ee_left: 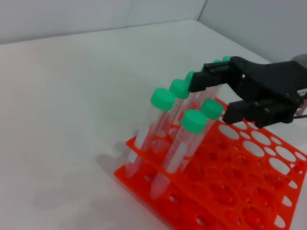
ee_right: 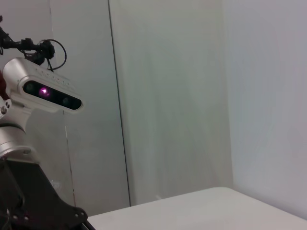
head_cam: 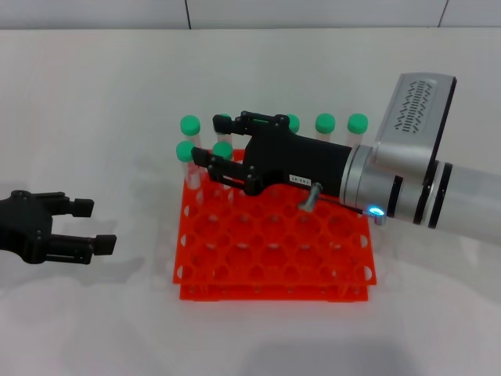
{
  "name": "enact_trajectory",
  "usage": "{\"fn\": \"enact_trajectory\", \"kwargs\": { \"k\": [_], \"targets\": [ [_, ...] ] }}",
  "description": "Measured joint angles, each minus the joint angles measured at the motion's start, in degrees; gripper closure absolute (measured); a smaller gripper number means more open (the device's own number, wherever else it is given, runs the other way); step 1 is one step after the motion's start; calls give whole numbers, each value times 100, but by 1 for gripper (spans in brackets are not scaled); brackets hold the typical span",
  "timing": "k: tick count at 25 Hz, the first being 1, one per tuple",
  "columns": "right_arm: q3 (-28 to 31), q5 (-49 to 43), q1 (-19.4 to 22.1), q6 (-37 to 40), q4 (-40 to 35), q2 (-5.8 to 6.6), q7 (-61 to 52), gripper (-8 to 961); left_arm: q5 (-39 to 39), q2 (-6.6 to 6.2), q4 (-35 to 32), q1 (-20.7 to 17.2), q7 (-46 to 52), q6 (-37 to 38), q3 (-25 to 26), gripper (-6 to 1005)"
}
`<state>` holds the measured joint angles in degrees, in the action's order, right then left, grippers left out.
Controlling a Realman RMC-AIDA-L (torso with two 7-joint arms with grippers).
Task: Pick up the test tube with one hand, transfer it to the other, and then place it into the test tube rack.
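Note:
The orange-red test tube rack (head_cam: 274, 258) stands mid-table and also shows in the left wrist view (ee_left: 249, 191). Several green-capped tubes stand in its back row and left holes. My right gripper (head_cam: 219, 139), black with a white label, reaches over the rack's back left. It is open, and its fingers stand apart on either side of one upright test tube (head_cam: 222, 149) seated in the rack. The left wrist view shows this gripper (ee_left: 211, 98) and tube (ee_left: 211, 108) too. My left gripper (head_cam: 94, 225) is open and empty, above the table left of the rack.
Other green-capped tubes stand at the rack's left corner (head_cam: 186, 150) and along its back row (head_cam: 325, 122). The rack's front rows are empty holes. The right wrist view shows only walls, part of the table and the robot's left arm with its wrist camera (ee_right: 48, 91).

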<state>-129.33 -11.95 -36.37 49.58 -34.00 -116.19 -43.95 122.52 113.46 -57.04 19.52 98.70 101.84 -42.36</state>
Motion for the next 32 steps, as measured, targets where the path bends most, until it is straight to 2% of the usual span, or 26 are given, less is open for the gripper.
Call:
{"fn": "enact_trajectory", "kwargs": {
  "k": [5, 11, 13, 16, 19, 22, 23, 24, 27, 29, 32],
  "targets": [
    [17, -1, 70, 148, -51, 12, 18, 410, -2, 0, 0, -20, -6, 3, 8, 108],
    [208, -5, 367, 657, -69, 70, 69, 277, -84, -14, -13, -31, -23, 18, 10, 109],
    [290, -8, 443, 811, -70, 85, 74, 276, -120, -15, -23, -35, -41, 22, 39, 109],
    [766, -367, 672, 1150, -75, 136, 1, 275, -177, 2, -24, -16, -107, 82, 207, 109],
    [1431, -1095, 827, 1316, -91, 204, -336, 276, -276, 25, -23, 13, -162, 199, 422, 108],
    [2165, -2082, 922, 1520, -131, 357, -995, 279, -444, 38, -24, 16, -167, 291, 567, 108],
    [2675, -2839, 1008, 1689, -238, 509, -1540, 280, -592, 47, -25, 16, -167, 317, 624, 108],
    [2675, -2839, 1008, 1689, -238, 509, -1540, 281, -592, 47, -25, 16, -167, 317, 624, 108],
    [3334, -3792, 1183, 1940, -488, 702, -2222, 284, -863, 78, -11, 17, -167, 321, 642, 107],
    [3819, -4506, 1320, 2155, -710, 782, -2608, 285, -918, 89, -8, 16, -167, 321, 646, 107],
    [4567, -5562, 1503, 2496, -1090, 802, -3111, 286, -1045, 118, -2, 16, -167, 321, 648, 107]
  ]
}}
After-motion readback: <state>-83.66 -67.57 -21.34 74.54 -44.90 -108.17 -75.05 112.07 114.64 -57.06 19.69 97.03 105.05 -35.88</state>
